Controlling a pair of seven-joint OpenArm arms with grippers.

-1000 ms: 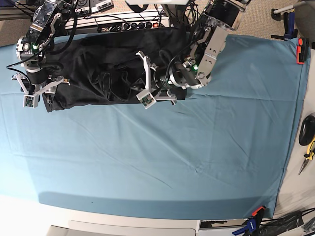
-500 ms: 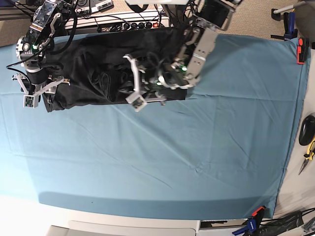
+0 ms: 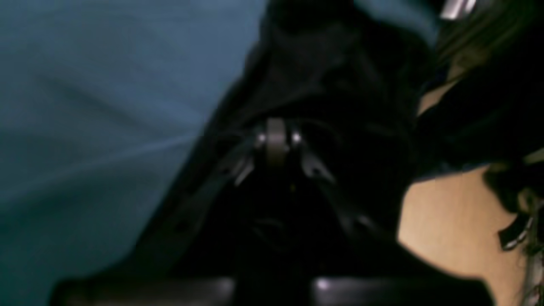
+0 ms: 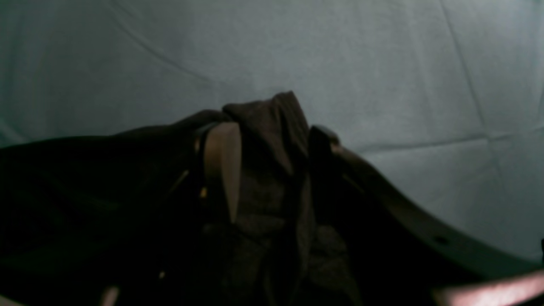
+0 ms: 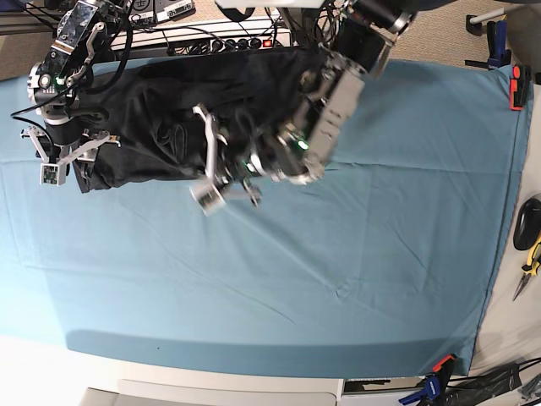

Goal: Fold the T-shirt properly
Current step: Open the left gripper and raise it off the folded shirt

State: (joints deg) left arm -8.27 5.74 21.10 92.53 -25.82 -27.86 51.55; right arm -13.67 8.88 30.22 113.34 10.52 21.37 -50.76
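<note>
The black T-shirt lies crumpled along the far edge of the teal cloth, plain side showing. My left gripper is over the shirt's middle front edge. In the blurred left wrist view its fingers meet amid black cloth, shut on the T-shirt. My right gripper is at the shirt's left front corner. In the right wrist view it is part open around a bunched fold of the shirt above the teal cloth.
A power strip with cables runs behind the shirt at the table's back edge. An orange clamp and hand tools are at the right edge. A blue clamp is at the front right.
My left arm has swept left and slightly toward the front, from the shirt's right part to its middle, taking cloth with it. The right arm has not moved.
</note>
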